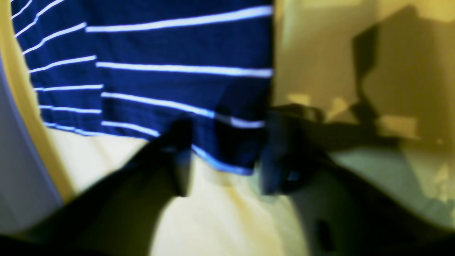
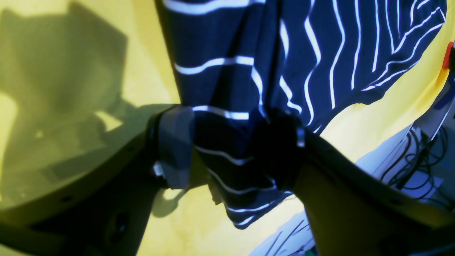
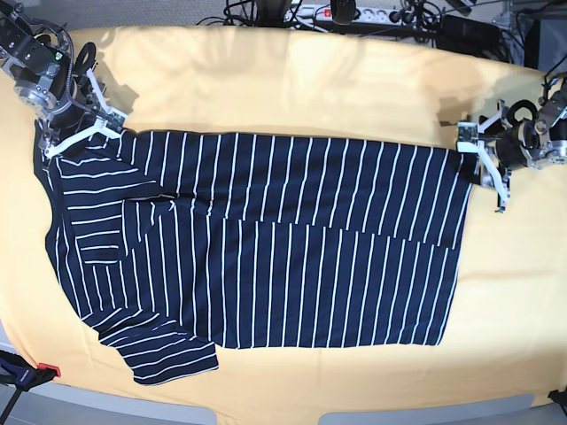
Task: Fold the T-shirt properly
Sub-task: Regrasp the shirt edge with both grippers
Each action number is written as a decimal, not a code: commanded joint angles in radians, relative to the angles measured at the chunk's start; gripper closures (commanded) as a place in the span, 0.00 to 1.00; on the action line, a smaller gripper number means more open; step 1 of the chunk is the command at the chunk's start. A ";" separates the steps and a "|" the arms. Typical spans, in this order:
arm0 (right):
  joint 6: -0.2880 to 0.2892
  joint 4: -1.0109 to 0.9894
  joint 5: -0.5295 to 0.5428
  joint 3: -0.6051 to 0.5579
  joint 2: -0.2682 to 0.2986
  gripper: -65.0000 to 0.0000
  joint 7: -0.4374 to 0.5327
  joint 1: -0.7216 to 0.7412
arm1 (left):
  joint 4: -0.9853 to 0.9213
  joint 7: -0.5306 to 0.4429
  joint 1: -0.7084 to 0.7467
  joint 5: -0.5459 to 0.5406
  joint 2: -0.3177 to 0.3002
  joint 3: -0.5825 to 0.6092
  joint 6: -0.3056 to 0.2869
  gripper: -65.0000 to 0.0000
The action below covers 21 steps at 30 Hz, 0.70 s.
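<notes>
Right gripper (image 2: 227,145) nearest lens — jaws wide, bunched fold of T-shirt (image 3: 266,257) between them, at back left of bench (image 3: 292,62). Left gripper (image 1: 224,156) straddles hem corner at right edge — grip unclear, blurred. Shirt spread flat across yellow cloth.

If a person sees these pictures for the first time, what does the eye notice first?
First, the large dark navy cloth T-shirt with thin white stripes, lying spread across the yellow-orange cloth. Next, the right gripper at its far left corner with bunched fabric between its jaws, and the left gripper at the far right corner.
</notes>
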 commanded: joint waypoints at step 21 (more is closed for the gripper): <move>-0.018 -0.095 -0.024 0.010 0.056 0.44 -0.197 0.010 | 0.007 0.005 -0.018 -0.010 -0.032 -0.012 0.066 1.00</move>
